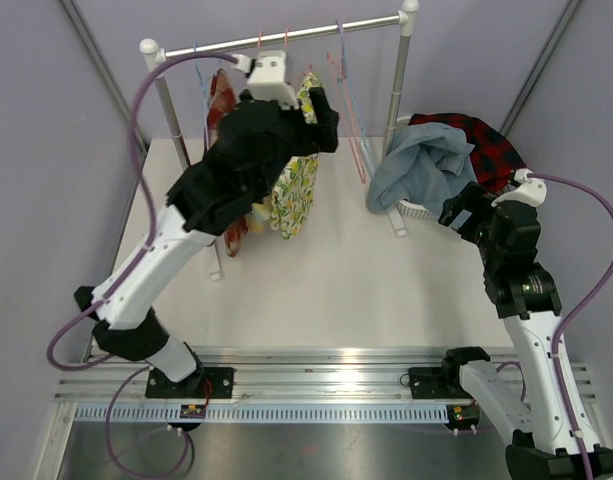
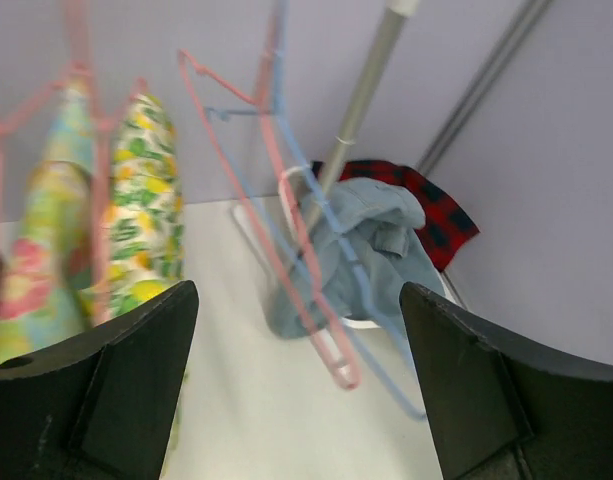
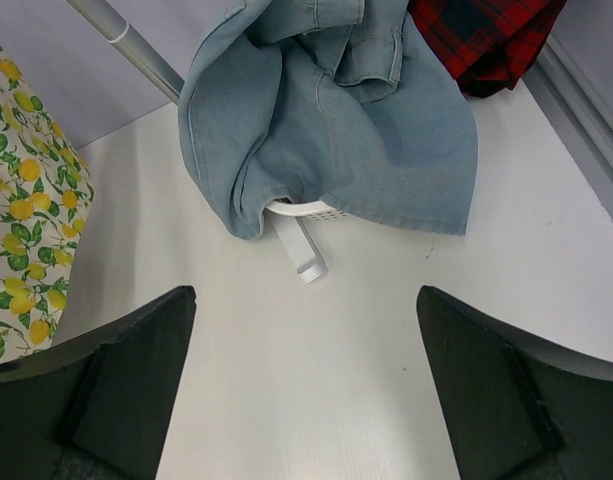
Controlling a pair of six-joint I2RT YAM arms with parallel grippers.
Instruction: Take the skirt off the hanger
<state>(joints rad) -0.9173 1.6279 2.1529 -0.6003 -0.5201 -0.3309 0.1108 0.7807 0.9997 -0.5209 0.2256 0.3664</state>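
Skirt [image 1: 298, 185], lemon-printed, hangs on a pink hanger [image 2: 78, 40] from the rail [image 1: 286, 37] at the back of the table [image 1: 336, 290]. We see the left gripper [image 2: 298, 300] raised just beside it, jaws spread wide and grasping nothing. Spare hangers [image 2: 308, 262], pink and blue, dangle ahead of it. Our right gripper [image 3: 304, 300] hovers well above the table, likewise released. It faces a white basket [image 3: 304, 210] heaped with a denim garment [image 3: 336, 120] and a plaid cloth [image 3: 486, 35].
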